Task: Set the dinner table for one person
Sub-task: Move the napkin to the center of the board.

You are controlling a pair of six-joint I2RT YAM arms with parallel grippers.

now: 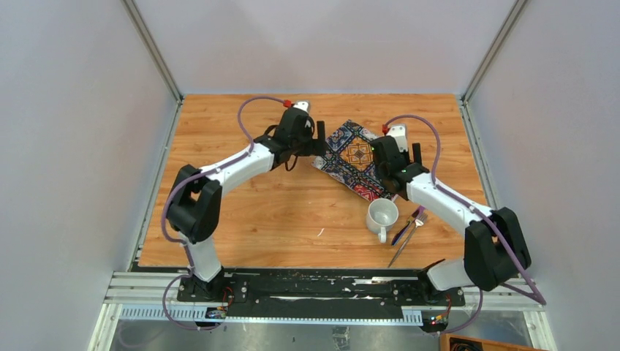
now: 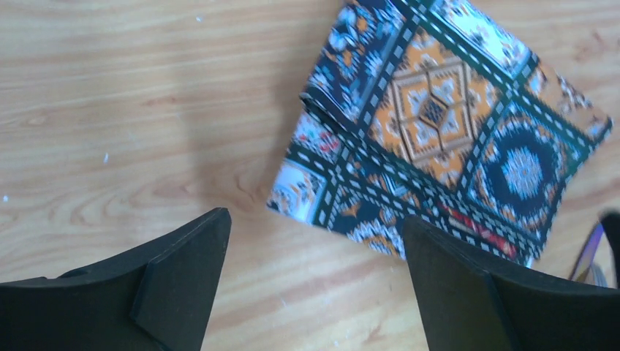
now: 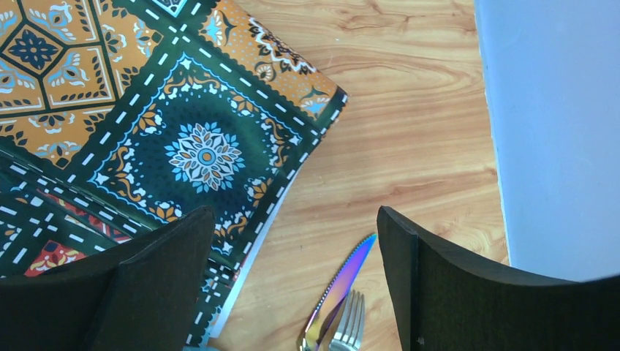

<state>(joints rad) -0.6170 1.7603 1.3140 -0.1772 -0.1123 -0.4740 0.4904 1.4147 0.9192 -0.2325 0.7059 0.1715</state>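
Observation:
The dinner table (image 1: pixel 292 205) is a large top of light wood-grain planks. A colourful tile-patterned placemat (image 1: pixel 351 155) lies askew at the back centre, with a fold along its left side (image 2: pixel 439 117). A white mug (image 1: pixel 382 216) lies in front of it. An iridescent knife (image 1: pixel 404 228) and a silver fork (image 1: pixel 409 238) lie together to the mug's right. My left gripper (image 1: pixel 314 142) is open and empty above the placemat's left corner (image 2: pixel 314 219). My right gripper (image 1: pixel 409 157) is open and empty above the placemat's right edge (image 3: pixel 296 216), with the knife tip (image 3: pixel 340 285) and the fork (image 3: pixel 351 322) below it.
White enclosure walls stand close on the left, back and right (image 3: pixel 556 131). Metal rails (image 1: pixel 468 131) run along the table's side edges. A black mounting rail (image 1: pixel 322 281) with both arm bases runs along the near edge.

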